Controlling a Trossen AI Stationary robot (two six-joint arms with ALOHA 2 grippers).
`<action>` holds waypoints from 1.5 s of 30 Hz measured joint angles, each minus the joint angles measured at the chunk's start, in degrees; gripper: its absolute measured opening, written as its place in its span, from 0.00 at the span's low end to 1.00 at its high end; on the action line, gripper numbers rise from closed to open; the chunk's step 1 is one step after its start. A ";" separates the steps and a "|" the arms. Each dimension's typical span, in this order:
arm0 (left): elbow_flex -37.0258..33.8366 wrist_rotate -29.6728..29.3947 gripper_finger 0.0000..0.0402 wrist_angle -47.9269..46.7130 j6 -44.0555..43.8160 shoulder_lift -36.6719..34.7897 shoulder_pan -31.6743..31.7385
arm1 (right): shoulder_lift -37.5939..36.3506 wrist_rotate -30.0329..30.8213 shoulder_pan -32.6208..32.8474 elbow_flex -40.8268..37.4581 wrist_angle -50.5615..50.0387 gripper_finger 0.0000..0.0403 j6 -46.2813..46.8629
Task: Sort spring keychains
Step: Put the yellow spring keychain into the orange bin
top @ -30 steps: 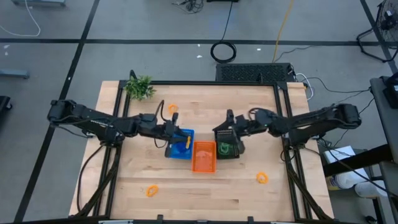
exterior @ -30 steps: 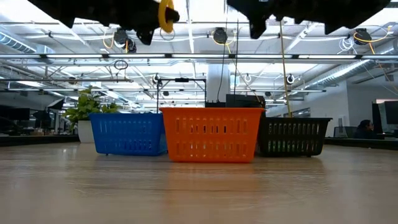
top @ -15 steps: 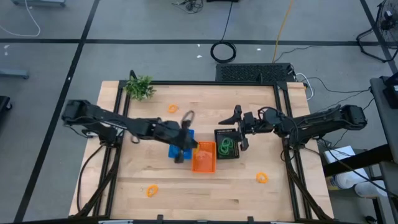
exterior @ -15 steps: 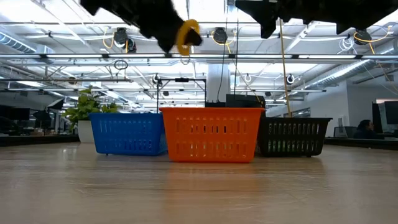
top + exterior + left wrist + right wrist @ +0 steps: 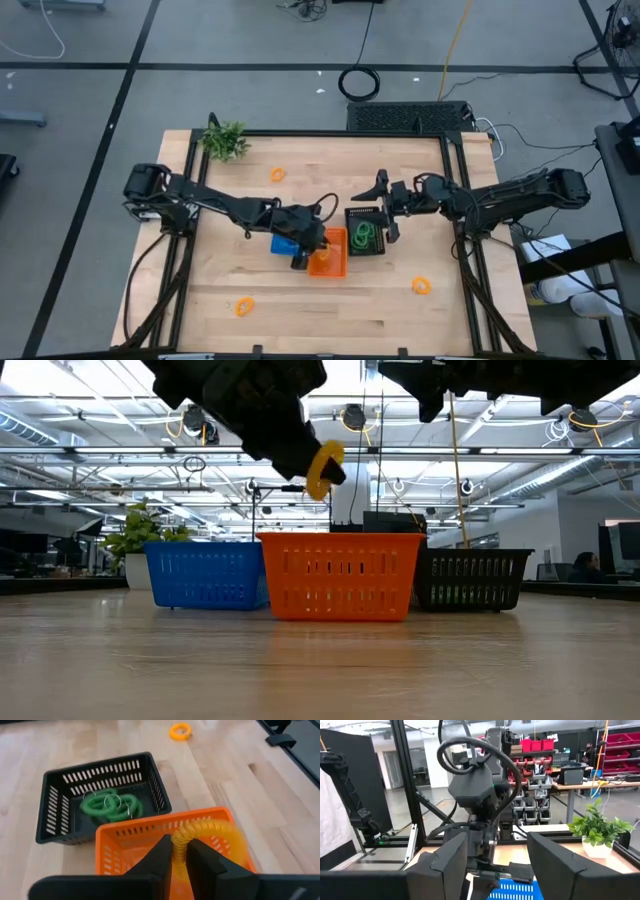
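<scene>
Orange spring keychain pinched in left end effector, hanging above orange basket; right end effector released.

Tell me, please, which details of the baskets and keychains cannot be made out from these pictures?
- Blue basket contents: high view, the left arm covers most of it; low view, its wall hides the inside.
- Orange basket floor: left wrist view, hidden behind the left gripper and the orange spring keychain between its fingers.
- Green spring keychains in the black basket: count unclear, coils tangled.

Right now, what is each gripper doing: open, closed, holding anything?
Left gripper: closed on an orange spring keychain, above the orange basket.
Right gripper: open, empty.
</scene>
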 joint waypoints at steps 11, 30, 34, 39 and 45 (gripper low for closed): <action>-0.02 -0.90 0.31 1.21 -4.96 -1.05 0.44 | 0.00 -0.02 0.00 0.04 0.62 0.47 -0.01; 0.02 -0.90 0.58 -5.12 1.77 -21.11 2.83 | 0.02 -0.24 0.00 0.01 2.78 0.47 8.79; -0.05 -0.82 0.58 -9.15 1.62 -27.10 4.43 | 0.02 -0.29 0.03 0.01 2.48 0.47 10.96; -2.84 -0.84 0.58 -10.58 1.57 -33.81 6.55 | -0.51 -3.01 3.84 2.30 -5.73 0.47 7.62; -11.35 -0.93 0.58 -3.70 -0.64 -40.91 9.93 | 0.54 14.29 14.54 18.00 -49.59 0.47 6.90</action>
